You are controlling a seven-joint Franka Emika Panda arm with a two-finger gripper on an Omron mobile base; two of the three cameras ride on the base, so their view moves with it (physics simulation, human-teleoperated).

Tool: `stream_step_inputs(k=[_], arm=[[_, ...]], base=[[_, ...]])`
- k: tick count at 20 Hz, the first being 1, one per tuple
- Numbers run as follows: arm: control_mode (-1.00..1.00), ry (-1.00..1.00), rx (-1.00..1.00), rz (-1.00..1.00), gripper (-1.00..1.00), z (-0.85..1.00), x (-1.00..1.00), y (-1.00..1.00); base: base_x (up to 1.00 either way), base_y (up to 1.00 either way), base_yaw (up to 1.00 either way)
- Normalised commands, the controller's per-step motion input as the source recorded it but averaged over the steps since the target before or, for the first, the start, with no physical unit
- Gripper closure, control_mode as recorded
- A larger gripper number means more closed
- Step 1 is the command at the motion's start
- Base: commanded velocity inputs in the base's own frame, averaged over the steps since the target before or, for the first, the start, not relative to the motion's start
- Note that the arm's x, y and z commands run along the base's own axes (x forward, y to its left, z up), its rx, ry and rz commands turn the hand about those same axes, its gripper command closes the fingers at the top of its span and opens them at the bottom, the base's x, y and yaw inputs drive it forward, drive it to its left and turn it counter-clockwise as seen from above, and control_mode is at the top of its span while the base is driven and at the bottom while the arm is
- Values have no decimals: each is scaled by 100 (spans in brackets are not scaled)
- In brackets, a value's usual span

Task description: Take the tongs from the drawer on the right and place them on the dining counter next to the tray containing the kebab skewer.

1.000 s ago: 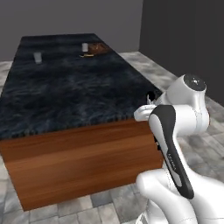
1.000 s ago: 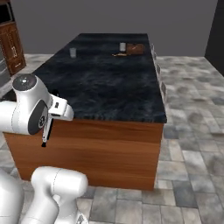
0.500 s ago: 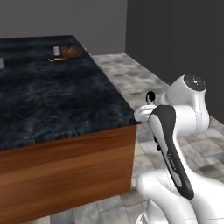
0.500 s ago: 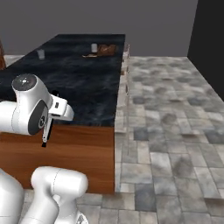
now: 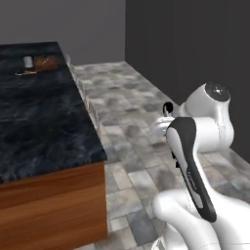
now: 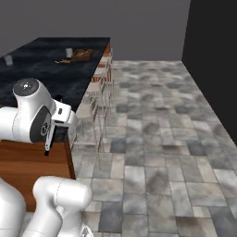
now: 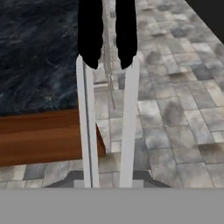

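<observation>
Grey stone tiles (image 6: pixel 157 139) cover the floor, which runs on to a grey back wall (image 6: pixel 115 18) and a black wall (image 6: pixel 213 55) on the right.

Nearest, the gripper (image 7: pixel 108 61) hangs off the near right corner of the counter (image 5: pixel 39 122), above the floor. In the hand view its pale fingers (image 7: pixel 85 131) stand open and hold nothing, their two dark tips side by side at the picture's top edge. A narrow gap shows between those tips. In the right base view a thin dark sliver hangs down under the hand.

Beside the gripper, the counter's black veined slab sits on a brown wooden base (image 5: pixel 49 205), whose near corner meets the tiles. The near part of the slab is bare stone.

Along the counter's right side stands a row of pale thin-framed stools (image 6: pixel 99 92), close against it.

At the counter's far end lies the tray (image 6: pixel 82 53), dark brown and low. What it carries is too small to make out. Just beside it stands a small pale cup (image 6: pixel 69 52), and a thin yellowish stick (image 5: pixel 25 73) lies on the stone near both. A second pale cup (image 6: pixel 8 59) stands well apart toward the counter's left side.
</observation>
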Motion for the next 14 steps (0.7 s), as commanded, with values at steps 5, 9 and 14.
stream_step_inputs(k=[5, 9, 14], arm=[[100, 0, 0, 0, 100, 0, 0, 0], [100, 0, 0, 0, 100, 0, 0, 0], [100, 0, 0, 0, 100, 0, 0, 0]], base=[[64, -100, -1], [71, -100, 0], [75, -100, 12]])
